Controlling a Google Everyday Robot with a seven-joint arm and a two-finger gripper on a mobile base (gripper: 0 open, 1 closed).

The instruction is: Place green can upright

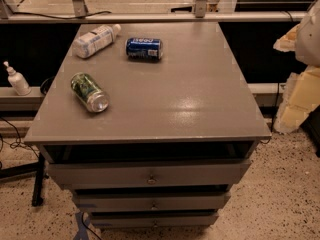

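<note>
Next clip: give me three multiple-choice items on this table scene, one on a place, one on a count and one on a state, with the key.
1. Where is the green can on the table?
A. front left part
B. back right corner
C. inside a drawer

2. How many drink cans are on the table?
A. one
B. two
C. four

3. How does the green can sit?
A. upright
B. on its side
C. crushed flat

Key:
1 A: it lies nearer the front than the blue can and the bottle, towards the left edge.
2 B: only the green and the blue one.
3 B: its silver end faces sideways and its body lies along the tabletop.

The gripper is partly in view; its open fingers show at the right edge.
</note>
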